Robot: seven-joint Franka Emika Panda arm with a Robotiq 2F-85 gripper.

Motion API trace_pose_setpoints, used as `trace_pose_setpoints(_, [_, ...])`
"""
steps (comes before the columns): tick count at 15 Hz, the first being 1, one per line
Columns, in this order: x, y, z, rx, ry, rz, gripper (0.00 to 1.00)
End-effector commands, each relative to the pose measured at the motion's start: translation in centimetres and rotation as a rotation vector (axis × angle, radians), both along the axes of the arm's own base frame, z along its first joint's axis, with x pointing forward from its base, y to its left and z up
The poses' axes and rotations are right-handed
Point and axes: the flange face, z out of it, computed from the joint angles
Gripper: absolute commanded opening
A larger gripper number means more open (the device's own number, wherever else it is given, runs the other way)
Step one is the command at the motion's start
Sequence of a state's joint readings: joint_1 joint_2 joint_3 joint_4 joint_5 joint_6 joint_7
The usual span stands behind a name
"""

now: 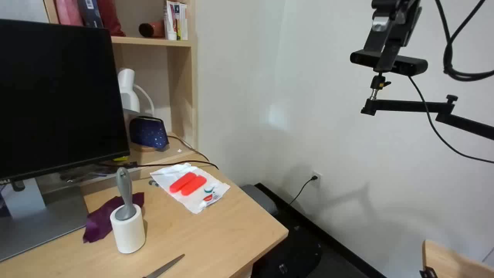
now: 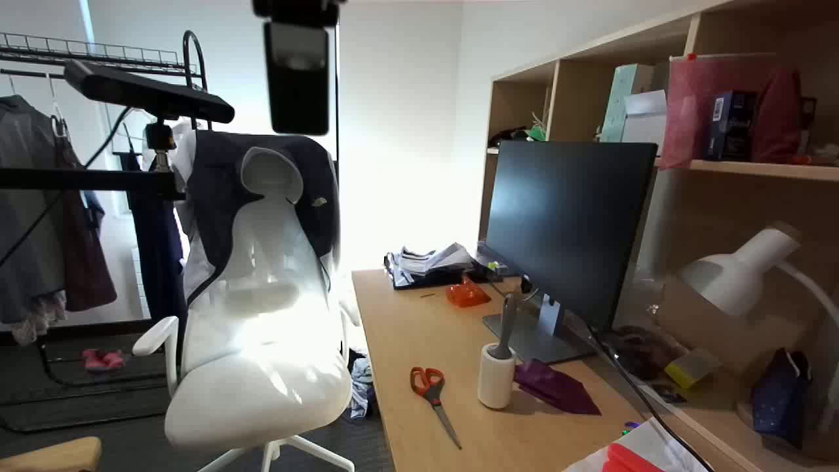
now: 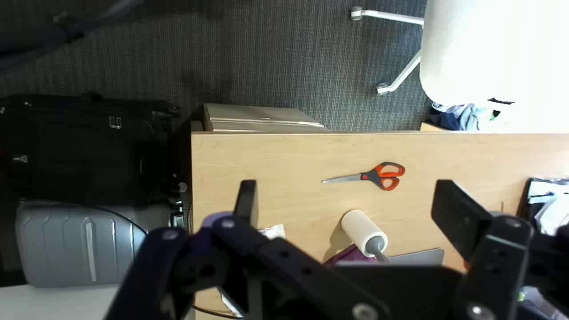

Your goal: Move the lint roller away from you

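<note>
The lint roller has a white roll and a grey handle. It stands upright on the desk, handle up, in both exterior views (image 1: 129,229) (image 2: 496,379). In the wrist view the lint roller (image 3: 362,231) lies below and between the fingers, with its handle end partly hidden by the gripper body. My gripper (image 3: 346,186) is open, with its fingers wide apart and nothing between them. It hangs high above the desk and apart from the roller. Parts of the gripper show at the top edge in both exterior views (image 1: 388,44) (image 2: 298,98).
Orange-handled scissors (image 3: 380,176) lie near the roller on the desk (image 3: 275,164). A purple cloth (image 2: 557,388) lies beside the roller. A monitor (image 2: 567,223) stands behind it. A white packet with red items (image 1: 189,184) lies near the desk's end. A white chair (image 2: 262,367) stands alongside.
</note>
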State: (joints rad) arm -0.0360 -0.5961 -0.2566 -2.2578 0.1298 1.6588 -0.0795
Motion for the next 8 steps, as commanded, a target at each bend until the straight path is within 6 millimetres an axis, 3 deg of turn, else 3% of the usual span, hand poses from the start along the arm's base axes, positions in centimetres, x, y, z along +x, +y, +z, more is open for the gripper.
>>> trace_pose_setpoints(1, [0.0,0.0,0.0,0.0,0.001,0.0,1.0])
trace_pose_setpoints(6, [0.0,0.0,0.0,0.0,0.001,0.0,1.0])
trace_pose_setpoints(8, [1.1,0.1,0.6,-0.021,0.012,0.03,1.0])
